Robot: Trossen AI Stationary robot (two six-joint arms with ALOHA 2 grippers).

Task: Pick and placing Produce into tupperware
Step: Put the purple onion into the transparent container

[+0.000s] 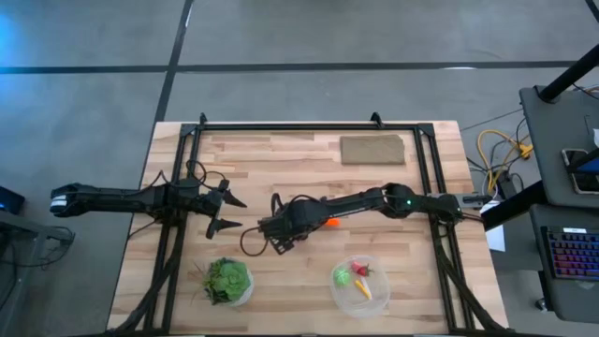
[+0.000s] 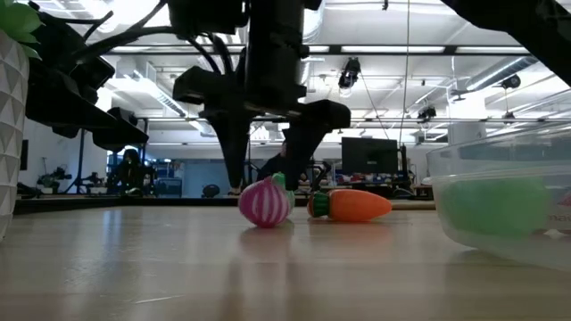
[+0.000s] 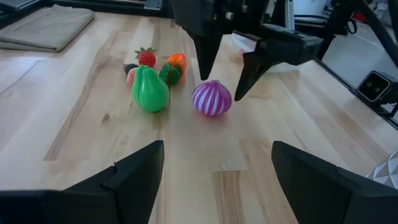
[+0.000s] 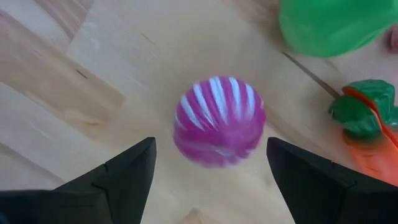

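The right end effector (image 3: 225,81) hovers directly over the magenta striped onion (image 3: 211,98) near the middle of the tabletop (image 1: 281,159), its fingers spread to either side and not yet touching it. A carrot (image 2: 352,204) lies just beside the onion, toward three o'clock in the high view. The tupperware (image 1: 360,285), at about five o'clock near the front edge, already holds several pieces. The left end effector (image 1: 227,212) waits at nine o'clock, fingers spread. The onion is round and smooth, so closing off-centre could squirt it sideways into the carrot or away.
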